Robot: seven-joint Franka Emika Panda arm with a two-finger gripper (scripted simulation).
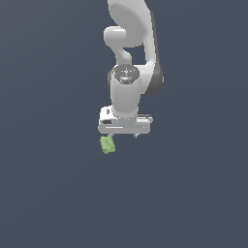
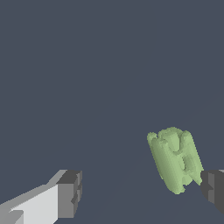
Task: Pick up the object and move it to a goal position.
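The object [image 1: 107, 145] is a small light-green, lumpy, oblong piece lying on the dark grey floor. In the exterior view it sits just below the white gripper [image 1: 122, 135], under its end towards the exterior view's left. The gripper points straight down. In the wrist view the object [image 2: 175, 159] lies close by one dark fingertip [image 2: 213, 189], while the other fingertip [image 2: 70, 192] stands far off. The gripper [image 2: 142, 192] is open wide and holds nothing. I cannot tell if the near finger touches the object.
The floor [image 1: 193, 193] is a plain dark grey surface all around. The white arm [image 1: 128, 58] rises behind the gripper to the top of the exterior view.
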